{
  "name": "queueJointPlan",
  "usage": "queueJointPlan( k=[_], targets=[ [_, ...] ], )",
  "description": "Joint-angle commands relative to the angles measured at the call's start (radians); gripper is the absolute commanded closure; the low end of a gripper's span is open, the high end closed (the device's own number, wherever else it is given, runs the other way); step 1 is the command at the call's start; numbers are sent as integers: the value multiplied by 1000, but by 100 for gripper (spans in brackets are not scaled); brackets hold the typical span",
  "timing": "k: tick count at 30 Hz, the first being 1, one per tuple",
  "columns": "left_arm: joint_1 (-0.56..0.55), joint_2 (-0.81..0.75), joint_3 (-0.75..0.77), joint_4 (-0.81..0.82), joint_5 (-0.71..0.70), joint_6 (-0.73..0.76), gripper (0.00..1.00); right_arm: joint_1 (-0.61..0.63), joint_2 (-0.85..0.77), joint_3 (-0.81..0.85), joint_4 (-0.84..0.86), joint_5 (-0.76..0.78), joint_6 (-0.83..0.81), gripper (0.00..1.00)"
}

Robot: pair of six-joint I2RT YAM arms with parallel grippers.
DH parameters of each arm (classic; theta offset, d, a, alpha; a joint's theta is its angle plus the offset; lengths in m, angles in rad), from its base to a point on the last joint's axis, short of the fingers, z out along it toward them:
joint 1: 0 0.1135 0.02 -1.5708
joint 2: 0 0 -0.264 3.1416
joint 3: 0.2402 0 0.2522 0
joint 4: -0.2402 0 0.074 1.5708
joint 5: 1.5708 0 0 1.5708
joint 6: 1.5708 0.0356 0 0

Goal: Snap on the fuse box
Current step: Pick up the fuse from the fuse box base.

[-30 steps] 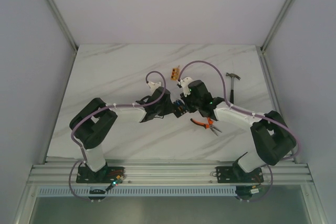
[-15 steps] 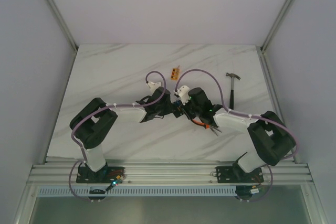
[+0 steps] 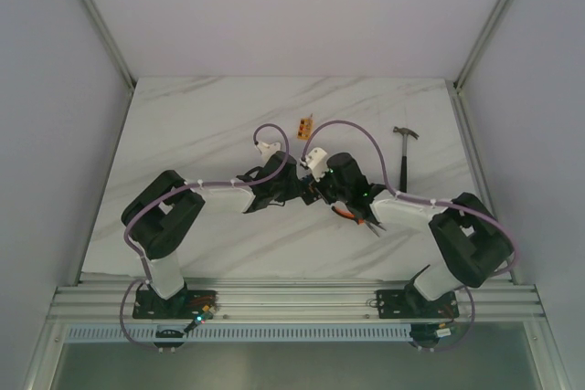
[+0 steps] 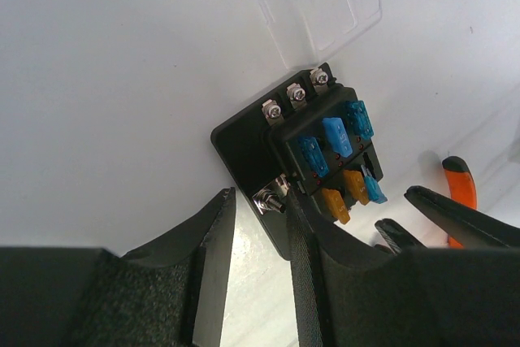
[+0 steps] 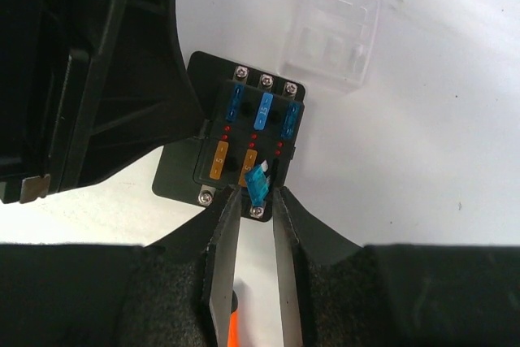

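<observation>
Seemingly midway: right gripper [image 5: 253,198] is open just short of a blue fuse [image 5: 258,177] at the fuse box [image 5: 244,132]; left gripper [image 4: 258,202] stands apart astride its corner; clear cover [image 5: 331,28] lies unsnapped at one o'clock.

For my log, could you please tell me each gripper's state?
Left gripper: open, one finger at the black squarish plastic fuse box.
Right gripper: open, just short of a small light-blue plastic fuse.
</observation>
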Motion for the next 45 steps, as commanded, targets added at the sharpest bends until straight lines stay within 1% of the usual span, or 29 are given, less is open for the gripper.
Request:
queueJointPlan(
  k=[1,5,10,17,19,22,28,31,39,43,45],
  targets=[
    [5,28,-17,-84,-6,29,59,5,18,10,19,1,-28,71],
    [5,28,-19,-84,-3,28,59,5,66,37,-7,8,-37,71],
    [6,29,-21,-84,2,29,59,5,87,57,-25,18,-42,73],
    [5,28,-24,-82,9,30,60,4,100,69,-23,29,-43,82],
    [6,28,-27,-81,11,33,60,4,96,69,-18,41,-38,88],
    [6,27,-33,-80,13,33,61,-2,86,75,-9,45,-26,93],
    [7,11,-58,-80,11,32,61,-15,67,97,-25,27,-1,100],
    [7,-1,-71,-79,13,32,62,-15,53,116,-73,-8,11,100],
    [6,-56,-125,-76,14,40,62,-23,60,244,-319,-102,99,100],
    [6,-87,-151,-62,29,41,62,-57,95,321,-464,-172,161,100],
    [7,-95,-163,-48,42,41,61,-82,112,353,-510,-214,192,100]
  ],
)
